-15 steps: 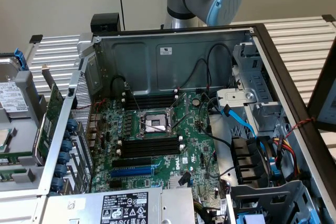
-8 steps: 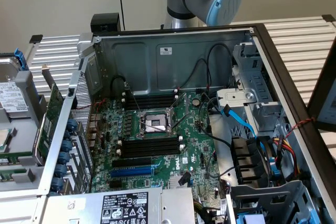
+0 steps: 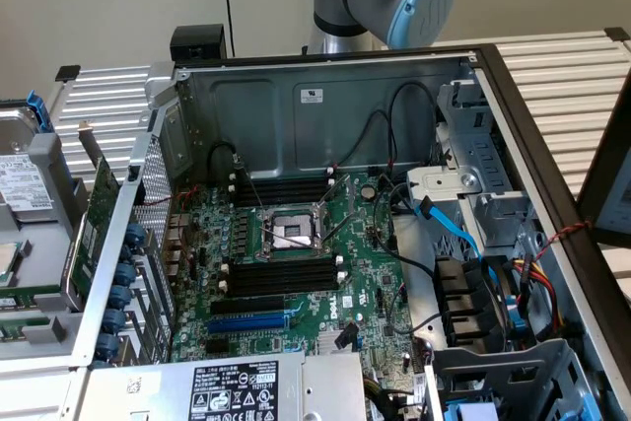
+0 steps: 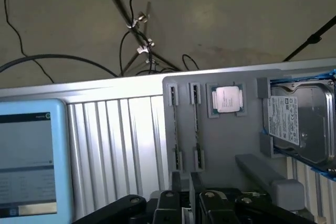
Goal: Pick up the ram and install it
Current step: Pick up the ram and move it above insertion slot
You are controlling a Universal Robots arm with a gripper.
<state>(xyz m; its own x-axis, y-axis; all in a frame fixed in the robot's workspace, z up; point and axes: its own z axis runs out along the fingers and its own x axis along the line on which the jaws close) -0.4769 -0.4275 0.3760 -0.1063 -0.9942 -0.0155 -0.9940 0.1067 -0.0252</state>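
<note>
Over parts tray (image 4: pixel 247 129), gripper (image 4: pixel 185 182) fingers (image 4: pixel 176 182) sit narrowly apart, holding nothing; ram (image 4: pixel 196 124) stands on edge in tray by second stick (image 4: pixel 172 124), CPU (image 4: pixel 227 99) & hard drive (image 4: pixel 302 121); mobo slots (image 3: pixel 281 278) unfilled.

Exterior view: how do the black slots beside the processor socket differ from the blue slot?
The black slots are grouped, with white latches at their ends; the blue slot is single. The black slots adjoin the socket; the blue slot lies nearer the power supply. Both are empty and run parallel.
</note>
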